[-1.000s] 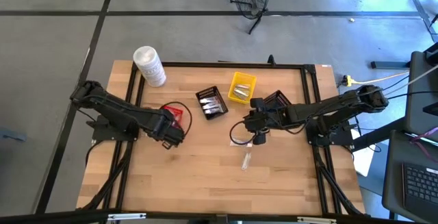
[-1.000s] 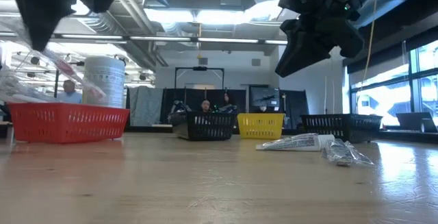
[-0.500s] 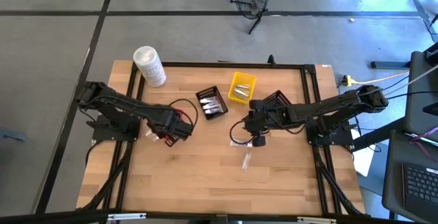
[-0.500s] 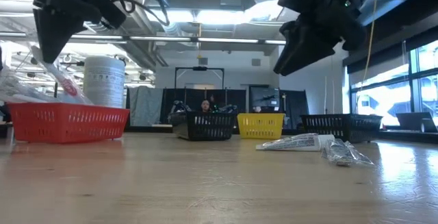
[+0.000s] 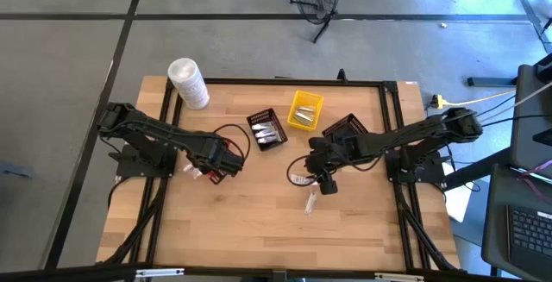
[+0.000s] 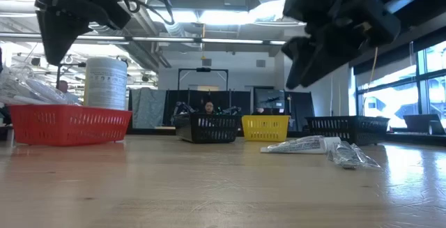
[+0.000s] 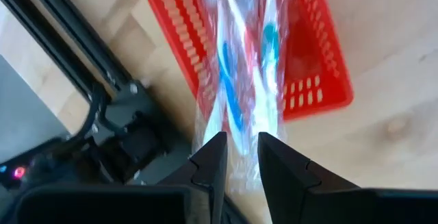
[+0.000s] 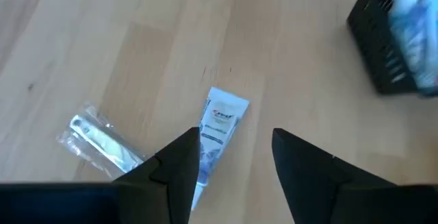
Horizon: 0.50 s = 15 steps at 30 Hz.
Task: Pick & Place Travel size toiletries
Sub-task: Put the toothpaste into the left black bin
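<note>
A clear packet of thin white sticks with blue and red marks [image 7: 239,66] lies slanting in the red basket [image 7: 321,53], its near end over the basket's rim. My left gripper [image 7: 241,157] hangs above that end, open by a narrow gap; in the low view the left gripper [image 6: 59,29] stands apart from the packet [image 6: 24,88]. My right gripper [image 8: 236,157] is open and hovers over a white tube [image 8: 219,125] lying flat on the table beside a clear sachet [image 8: 102,142]. From above, the right gripper [image 5: 321,183] is over the tube [image 5: 299,178].
A black basket of white tubes [image 5: 266,128], a yellow basket [image 5: 304,109] and a second black basket [image 5: 349,127] stand toward the far edge. The white tub [image 5: 188,82] is at the far left corner. Bare wood lies along the near edge [image 5: 259,230].
My left gripper opened a little over the red basket, and let go; the packet dropped from under the fingers into the basket. My right gripper shifted a little toward the near edge and dipped toward the tube.
</note>
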Each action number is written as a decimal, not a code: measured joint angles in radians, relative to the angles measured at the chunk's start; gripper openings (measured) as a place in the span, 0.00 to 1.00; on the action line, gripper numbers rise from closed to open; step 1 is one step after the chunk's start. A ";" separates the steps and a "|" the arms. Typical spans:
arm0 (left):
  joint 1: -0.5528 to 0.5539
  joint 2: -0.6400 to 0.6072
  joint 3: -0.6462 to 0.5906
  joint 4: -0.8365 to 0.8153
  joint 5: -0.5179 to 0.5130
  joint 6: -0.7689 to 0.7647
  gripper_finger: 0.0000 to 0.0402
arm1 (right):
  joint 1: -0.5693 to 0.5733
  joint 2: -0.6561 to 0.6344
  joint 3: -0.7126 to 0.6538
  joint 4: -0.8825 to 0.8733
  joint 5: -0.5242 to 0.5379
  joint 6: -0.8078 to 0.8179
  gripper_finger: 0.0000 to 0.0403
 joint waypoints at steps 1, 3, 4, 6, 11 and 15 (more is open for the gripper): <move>-0.004 0.000 0.004 0.005 -0.019 0.000 0.20 | 0.000 0.019 0.000 0.001 0.000 0.017 0.45; -0.010 -0.001 0.012 0.037 -0.073 -0.001 0.20 | 0.001 0.064 0.000 -0.005 0.000 0.047 0.43; -0.015 -0.001 0.018 0.057 -0.104 0.000 0.20 | 0.004 0.085 0.000 -0.006 0.000 0.059 0.43; -0.023 -0.001 0.034 0.086 -0.166 -0.001 0.20 | 0.012 0.124 0.000 -0.007 0.000 0.085 0.41; -0.027 -0.001 0.053 0.158 -0.239 0.000 0.20 | 0.040 0.176 0.000 -0.033 0.000 0.144 0.39; -0.027 -0.001 0.054 0.169 -0.265 0.042 0.19 | 0.046 0.200 0.000 -0.028 0.012 0.192 0.39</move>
